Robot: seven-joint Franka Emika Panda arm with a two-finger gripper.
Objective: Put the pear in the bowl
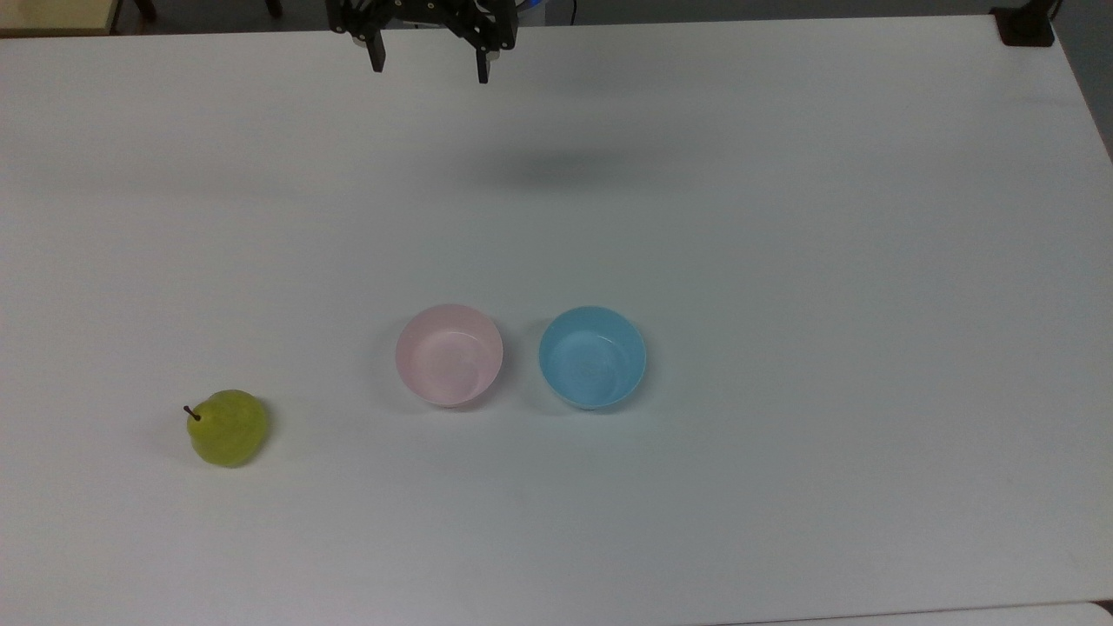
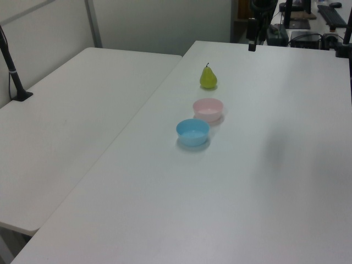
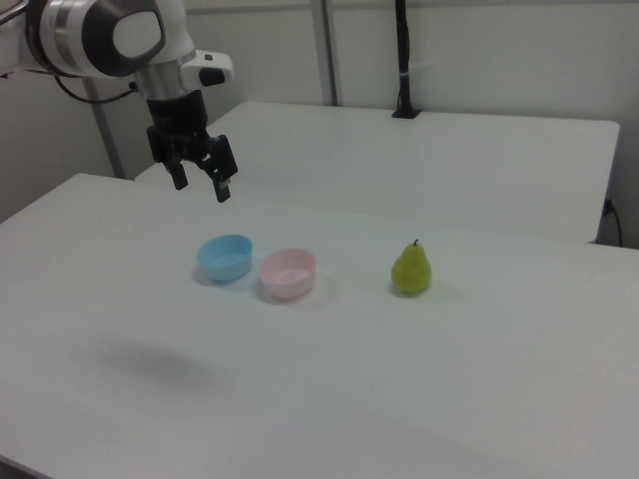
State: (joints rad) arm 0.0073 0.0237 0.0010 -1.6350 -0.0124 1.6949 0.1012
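The yellow-green pear (image 1: pixel 228 427) stands upright on the white table, at the top view's lower left; its stem points up in the left view (image 2: pixel 208 77) and right view (image 3: pixel 411 269). The pale pink bowl (image 1: pixel 449 354) sits mid-table, empty, between the pear and a blue bowl (image 1: pixel 592 356). The pink bowl (image 3: pixel 289 273) is apart from the pear. My gripper (image 1: pixel 429 71) hangs high above the table's far edge, open with nothing between its fingers. In the right view my gripper (image 3: pixel 202 185) hovers well above and in front of the bowls.
The light blue bowl (image 2: pixel 192 132) stands right beside the pink bowl (image 2: pixel 208 109). A second white table (image 2: pixel 71 121) adjoins on the left view's left, with a black post (image 2: pixel 14 71) clamped to it. Bare tabletop (image 1: pixel 826 261) surrounds the bowls.
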